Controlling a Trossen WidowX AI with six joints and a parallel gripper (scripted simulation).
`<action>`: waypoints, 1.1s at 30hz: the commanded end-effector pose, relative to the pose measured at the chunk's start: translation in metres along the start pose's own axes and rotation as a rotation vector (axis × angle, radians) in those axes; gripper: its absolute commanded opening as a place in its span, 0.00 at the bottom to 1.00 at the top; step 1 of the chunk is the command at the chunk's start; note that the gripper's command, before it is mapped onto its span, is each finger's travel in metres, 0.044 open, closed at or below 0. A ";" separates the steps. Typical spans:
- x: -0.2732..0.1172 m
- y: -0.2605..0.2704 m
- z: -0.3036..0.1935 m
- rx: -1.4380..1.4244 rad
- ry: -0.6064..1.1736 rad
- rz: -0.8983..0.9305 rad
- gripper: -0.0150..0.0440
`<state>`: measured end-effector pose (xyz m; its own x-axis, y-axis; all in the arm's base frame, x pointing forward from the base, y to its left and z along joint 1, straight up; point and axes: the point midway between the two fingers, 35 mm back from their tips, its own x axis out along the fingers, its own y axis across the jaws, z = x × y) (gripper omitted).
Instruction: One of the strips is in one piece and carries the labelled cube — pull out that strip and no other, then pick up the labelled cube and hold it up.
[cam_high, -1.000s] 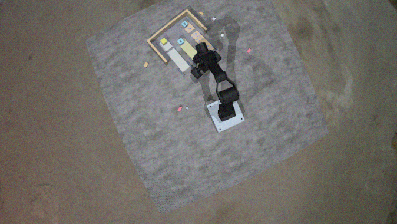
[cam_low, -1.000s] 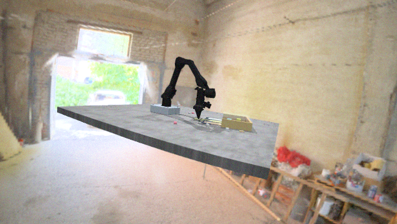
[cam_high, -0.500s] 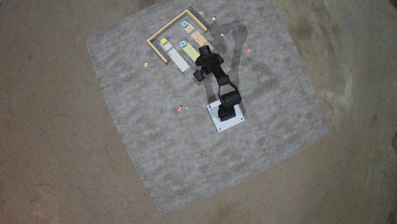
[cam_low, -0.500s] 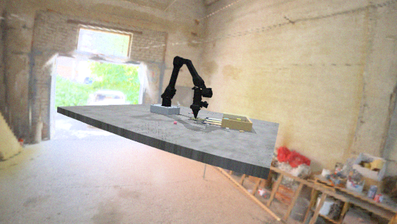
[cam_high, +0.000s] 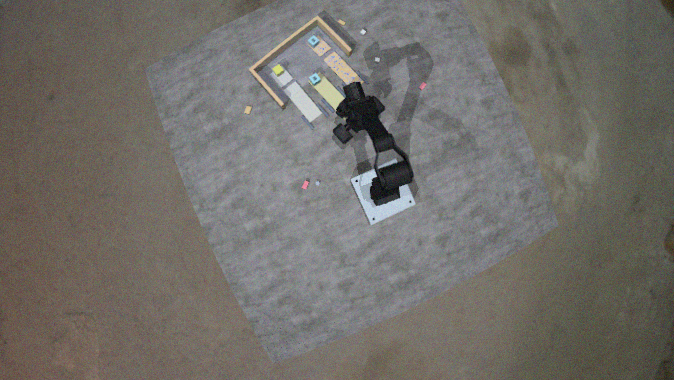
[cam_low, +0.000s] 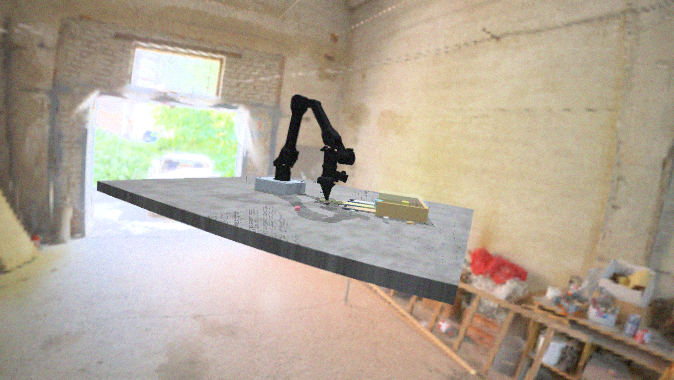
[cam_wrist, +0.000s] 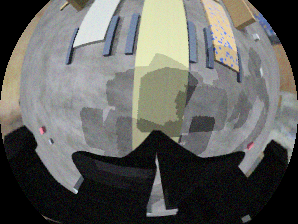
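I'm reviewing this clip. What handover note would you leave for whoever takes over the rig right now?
Gripper: shut, holding nothing, tip down on the near end of the yellow-green strip.
Things: that strip looks unbroken and carries a blue cube at its far end, near the open side of the wooden frame. The orange strip is in two pieces. The cream strip lies alongside.
Done: contact on the strip.
Left: finish the pull, then grasp and lift the cube.

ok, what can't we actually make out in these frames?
- Cube labels: too small and blurred in the top view; outside the wrist view.
- Near end of the yellow strip: the arm covers it from above.
- Shut tool: whether its tips touch the strip, hidden by its own body.
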<state>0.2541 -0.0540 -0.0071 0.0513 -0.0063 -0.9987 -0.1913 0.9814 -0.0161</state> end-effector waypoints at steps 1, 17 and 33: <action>0.005 0.002 -0.014 -0.003 0.030 0.009 0.25; 0.005 0.002 -0.038 -0.003 0.031 0.009 0.25; 0.004 0.003 -0.062 -0.003 0.033 0.009 0.25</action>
<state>0.2063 -0.0644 -0.0084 0.0500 -0.0110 -0.9987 -0.1915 0.9813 -0.0204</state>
